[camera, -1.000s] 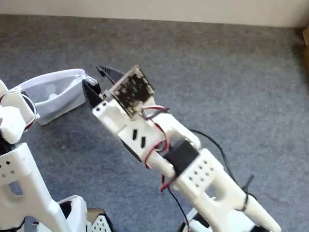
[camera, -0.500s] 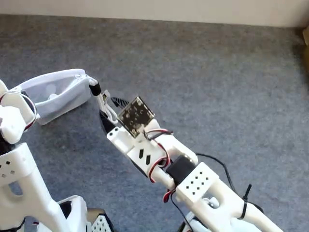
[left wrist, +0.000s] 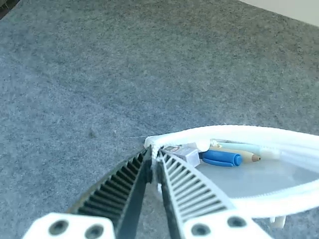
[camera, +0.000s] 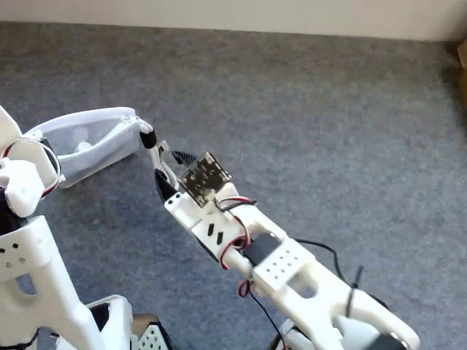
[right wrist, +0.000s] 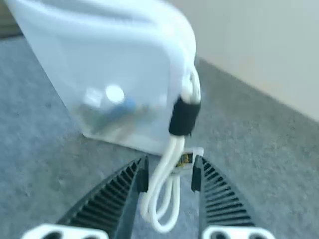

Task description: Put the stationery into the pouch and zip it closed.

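Note:
The clear pouch (camera: 87, 146) lies at the left of the grey carpet, its mouth gaping. Inside it I see a blue pen (left wrist: 222, 158), a pencil (left wrist: 239, 152) and a small pale item (left wrist: 182, 152). My left gripper (left wrist: 153, 154) is shut on the pouch's rim (left wrist: 239, 132) at one end. At the other end a white cord (camera: 159, 152) with a black band (camera: 147, 136) trails off the pouch. My right gripper (camera: 166, 169) sits just off that end. In the right wrist view the cord (right wrist: 174, 149) hangs between the right gripper's (right wrist: 169, 172) parted jaws, with the pouch (right wrist: 114, 64) beyond.
Grey carpet (camera: 328, 109) stretches open to the right and the back, ending at a pale wall (camera: 255, 11). The left arm's white body (camera: 29, 240) fills the front left corner.
The right arm has drawn back from the pouch's end toward the front, uncovering the cord and black band. The pouch has shifted slightly.

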